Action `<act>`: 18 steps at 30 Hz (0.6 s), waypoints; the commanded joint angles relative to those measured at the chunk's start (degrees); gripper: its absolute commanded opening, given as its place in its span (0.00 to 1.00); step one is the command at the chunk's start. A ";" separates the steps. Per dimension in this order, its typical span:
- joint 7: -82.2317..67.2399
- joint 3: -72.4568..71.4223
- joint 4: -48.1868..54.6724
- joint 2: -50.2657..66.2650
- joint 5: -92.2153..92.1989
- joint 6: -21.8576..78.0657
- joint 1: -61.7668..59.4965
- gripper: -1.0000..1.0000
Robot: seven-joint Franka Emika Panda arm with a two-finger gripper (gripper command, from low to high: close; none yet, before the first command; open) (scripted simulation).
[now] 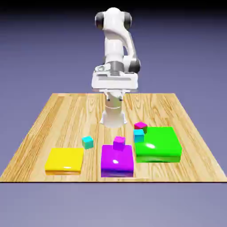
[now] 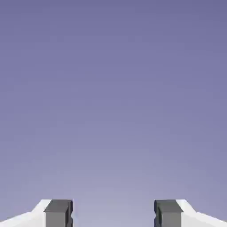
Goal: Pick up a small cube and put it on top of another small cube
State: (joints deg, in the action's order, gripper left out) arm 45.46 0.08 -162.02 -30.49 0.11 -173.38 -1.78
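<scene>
Cyan and glossy, a small cube [image 1: 88, 142] sat on the wood-grain tabletop [image 1: 66, 128] toward the ext. view's left, just behind the yellow pad [image 1: 64, 160] and apart from it, w/ one corner turned to the camera. Its twin, a second cyan cube [image 1: 138, 135], was at the near-left edge of a magenta cube [image 1: 141, 127], by the green pad's [image 1: 162, 144] left side; whether it touched either, cam. angle didn't tell. Another magenta cube [image 1: 119, 142] stood at the far edge of the purple pad [image 1: 117, 162], btwn. the two cyan ones left to right; on the pad or behind it, unclear. Above the table, the gripper [image 2: 113, 213] had its fingers well apart, w/ nothing in its hold & only blue-violet backdrop [image 2: 113, 97] in the hand cam. The white arm [image 1: 114, 40] rose behind, at approx. center of the ext. view.
</scene>
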 commanded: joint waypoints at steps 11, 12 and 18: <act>27.41 0.68 -9.28 19.77 0.98 5.72 -22.50 0.50; 29.90 0.75 -10.12 21.56 1.07 6.24 -24.55 0.50; 33.60 1.16 -9.99 29.85 2.28 1.70 -26.85 0.50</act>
State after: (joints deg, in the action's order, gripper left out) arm 79.06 1.24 -172.01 -0.64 2.38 -171.68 -28.62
